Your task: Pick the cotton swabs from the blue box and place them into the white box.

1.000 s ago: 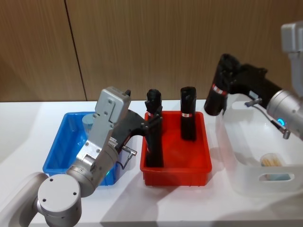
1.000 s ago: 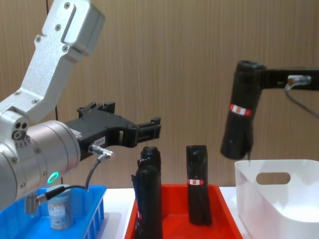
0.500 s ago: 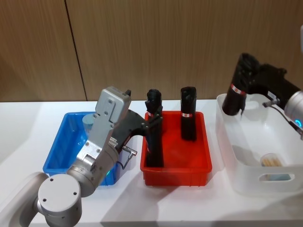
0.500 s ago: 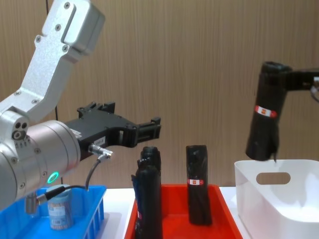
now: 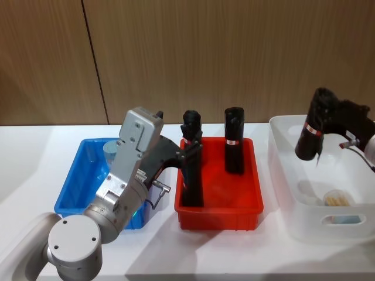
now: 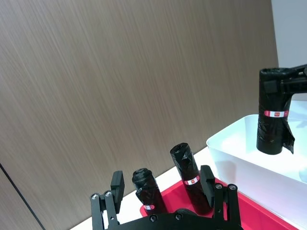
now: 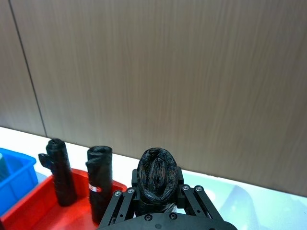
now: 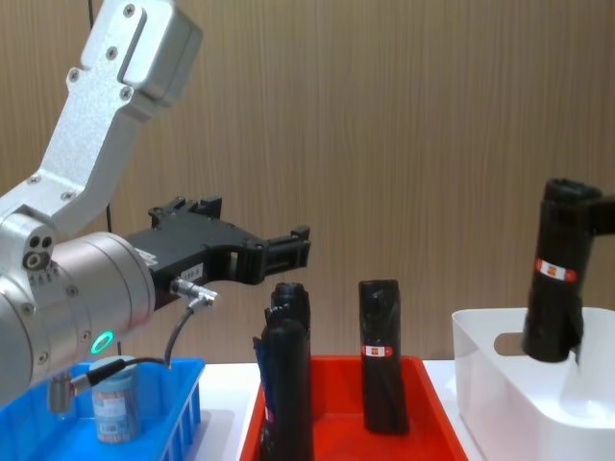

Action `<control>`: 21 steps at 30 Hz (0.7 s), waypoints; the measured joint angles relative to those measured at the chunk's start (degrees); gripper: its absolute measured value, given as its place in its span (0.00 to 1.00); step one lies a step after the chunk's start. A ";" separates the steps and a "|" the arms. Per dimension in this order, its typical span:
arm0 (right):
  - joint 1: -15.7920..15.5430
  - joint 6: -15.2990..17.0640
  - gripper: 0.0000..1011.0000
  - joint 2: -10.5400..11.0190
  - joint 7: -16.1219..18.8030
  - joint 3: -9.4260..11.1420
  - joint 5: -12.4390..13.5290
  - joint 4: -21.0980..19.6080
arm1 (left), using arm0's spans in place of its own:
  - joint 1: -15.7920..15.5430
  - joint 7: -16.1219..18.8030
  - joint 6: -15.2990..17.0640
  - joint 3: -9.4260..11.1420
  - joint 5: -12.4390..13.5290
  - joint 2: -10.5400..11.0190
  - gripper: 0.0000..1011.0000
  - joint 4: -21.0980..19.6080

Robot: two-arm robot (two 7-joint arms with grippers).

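Since a second ago, right gripper (image 5: 328,114) has been lowered into the white box (image 5: 280,175), jaws clamped on a black roll (image 5: 312,132), not a swab tub. Left gripper (image 8: 293,248) is held above the red bin (image 5: 218,211), jaws spread, empty. One cotton swabs tub (image 8: 116,409) remains in the blue box (image 5: 73,187); another (image 5: 337,199) lies in white. Three rolls (image 5: 233,147) stand between.

head high, chest low, sharing red bin (image 5: 218,199)
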 joint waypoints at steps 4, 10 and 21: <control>-0.02 -0.52 0.36 0.17 -0.34 0.20 -0.08 1.36 | 0.00 0.00 0.00 0.00 0.00 0.00 0.99 0.00; -0.07 -1.12 0.42 0.35 -0.87 0.45 -0.24 3.06 | 0.00 0.00 0.00 0.00 0.00 0.00 0.99 0.00; -0.40 -2.01 0.75 0.47 -1.34 0.66 -0.15 4.35 | 0.00 0.00 0.00 0.00 0.00 0.00 0.99 0.00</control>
